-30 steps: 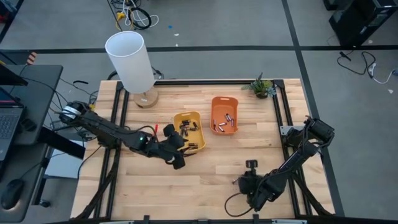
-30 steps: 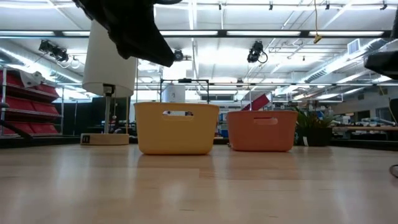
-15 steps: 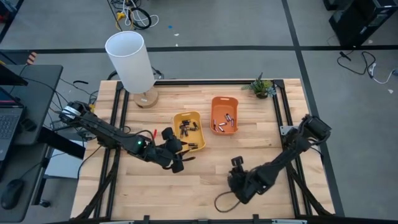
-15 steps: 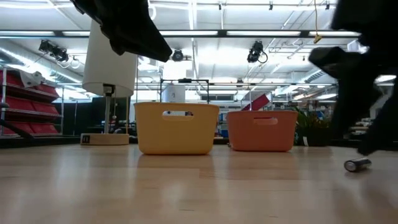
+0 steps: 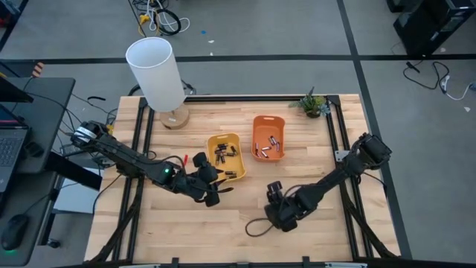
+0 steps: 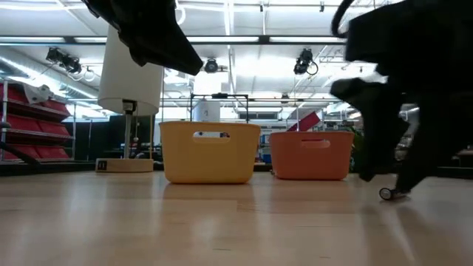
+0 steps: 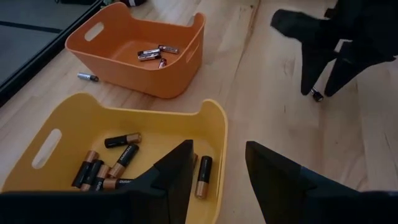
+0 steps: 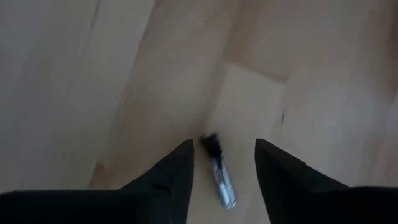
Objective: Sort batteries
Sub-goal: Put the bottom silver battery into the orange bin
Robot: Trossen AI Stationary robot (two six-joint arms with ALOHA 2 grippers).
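A silvery battery with a dark end (image 8: pixel 219 175) lies on the bare wood. My right gripper (image 8: pixel 221 167) is open over it, one finger on each side, touching nothing I can see. The low view shows that battery (image 6: pixel 390 193) between the dark fingers. In the high view this gripper (image 5: pixel 274 188) is in front of the orange tray (image 5: pixel 268 136), which holds silvery batteries (image 7: pixel 152 53). My left gripper (image 7: pixel 219 180) is open above the near left corner of the yellow tray (image 7: pixel 214 121), where several dark batteries (image 7: pixel 109 167) lie.
A white-shaded lamp (image 5: pixel 154 68) stands at the far left of the table and a small plant (image 5: pixel 312 103) at the far right corner. One loose battery (image 7: pixel 87 77) lies on the wood beside the orange tray. A cable loop (image 5: pixel 256 227) trails near my right gripper.
My right gripper has swept toward the table's left edge, coming in front of the orange tray. In the low view the battery on the table shows farther left than half a second ago and now points end-on. My left arm has kept still.
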